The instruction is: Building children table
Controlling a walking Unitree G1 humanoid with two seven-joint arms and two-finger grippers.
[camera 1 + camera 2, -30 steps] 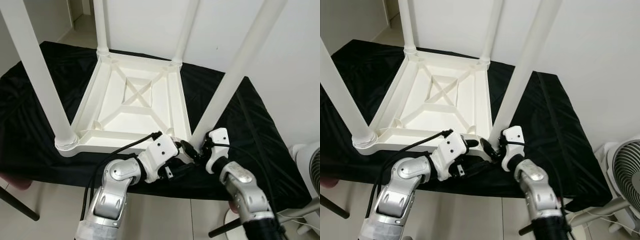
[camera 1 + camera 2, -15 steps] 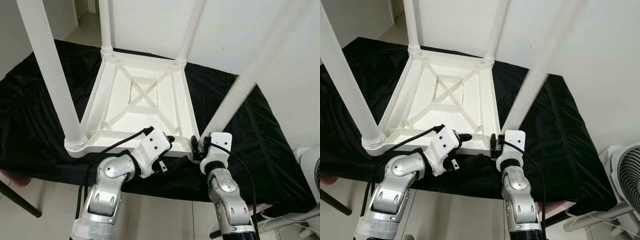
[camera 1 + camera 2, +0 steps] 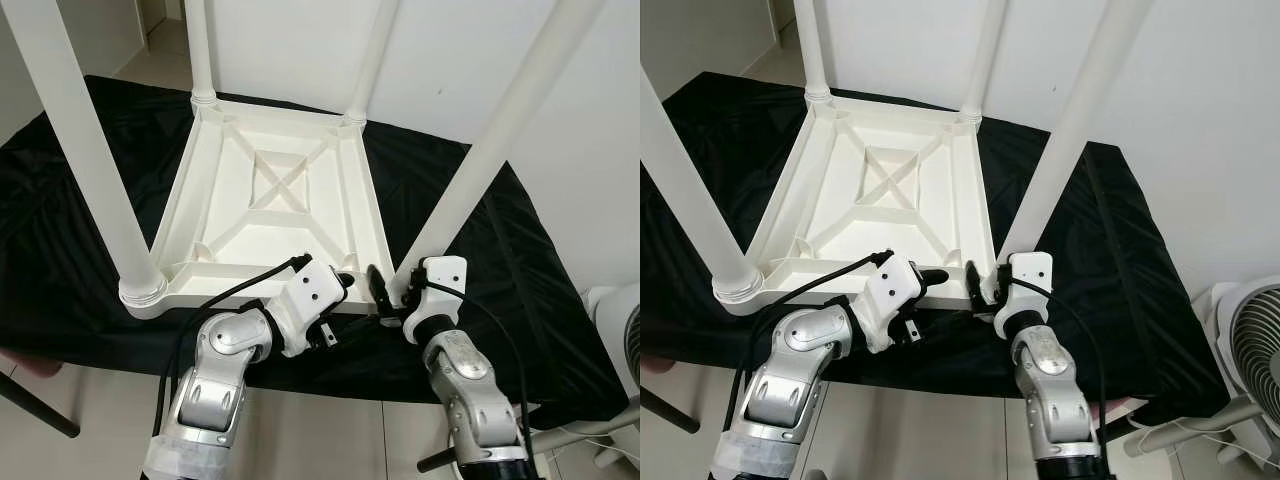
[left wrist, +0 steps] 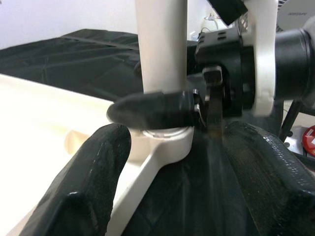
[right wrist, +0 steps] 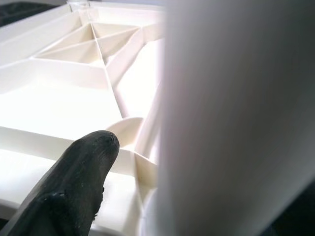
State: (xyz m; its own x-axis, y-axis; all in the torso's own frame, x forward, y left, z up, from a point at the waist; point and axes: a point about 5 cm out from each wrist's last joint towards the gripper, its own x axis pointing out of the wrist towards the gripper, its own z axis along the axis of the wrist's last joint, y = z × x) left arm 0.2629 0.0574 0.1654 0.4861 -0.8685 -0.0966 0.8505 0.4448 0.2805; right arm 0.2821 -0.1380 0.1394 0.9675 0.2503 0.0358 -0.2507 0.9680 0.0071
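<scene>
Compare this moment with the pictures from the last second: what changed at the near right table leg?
The near right leg tilted away, then swung back upright in its corner socket. The right claw stayed at its base, the left claw beside. The upturned tabletop did not visibly move.

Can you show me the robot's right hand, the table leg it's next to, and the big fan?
right hand (image 3: pixel 385 290), left eye view, between its black fingertips.
table leg (image 3: pixel 480 160), left eye view, middle of the white pole.
fan (image 3: pixel 1248 350), right eye view, on its round grille.
</scene>
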